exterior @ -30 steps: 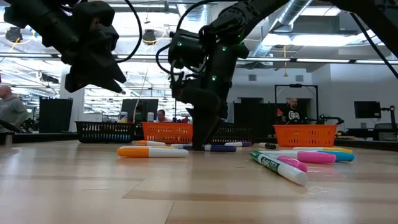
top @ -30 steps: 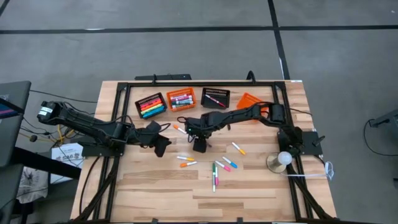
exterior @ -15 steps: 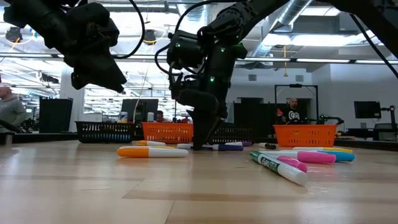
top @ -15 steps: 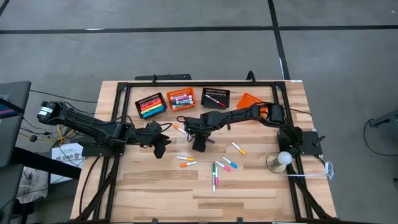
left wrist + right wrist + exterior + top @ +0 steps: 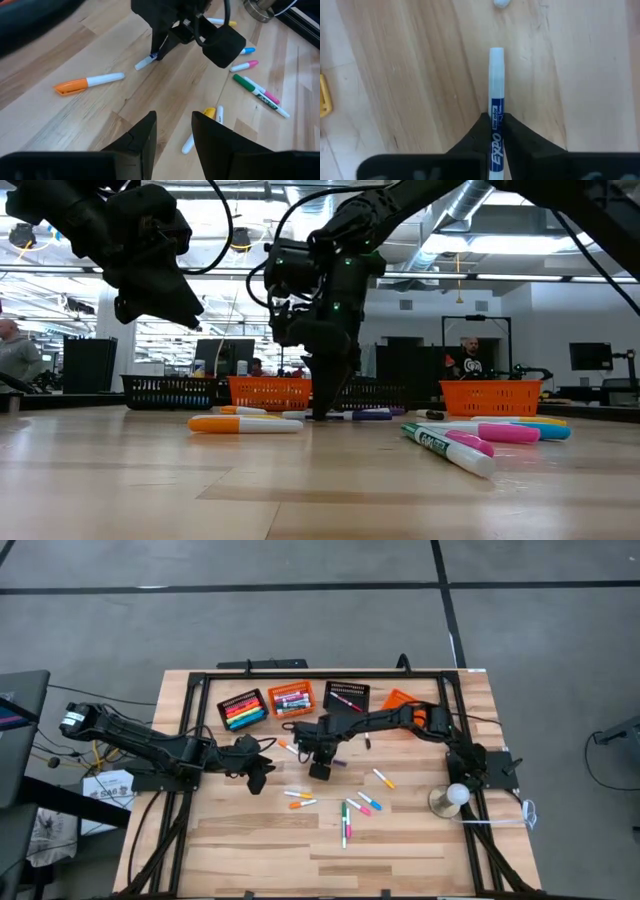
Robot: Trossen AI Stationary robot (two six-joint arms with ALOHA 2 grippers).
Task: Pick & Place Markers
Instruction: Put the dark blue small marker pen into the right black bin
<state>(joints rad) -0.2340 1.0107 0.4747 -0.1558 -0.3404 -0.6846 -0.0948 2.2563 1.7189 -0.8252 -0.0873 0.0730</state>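
One white marker (image 5: pixel 496 95) lettered "EXPO" is clenched by the right end effector (image 5: pixel 494 131), readable in wrist view only; left end effector (image 5: pixel 172 131) hangs parted, ungrasping

1. The wooden table (image 5: pixel 250 850) is lit evenly and brightly from above; only short, soft shadows are cast beneath the arms.
2. In the low view, ceiling lights (image 5: pixel 240 240) behind the table are seen glaring, and the arms are rendered as dark silhouettes.
3. The table's near edge is blurred there.
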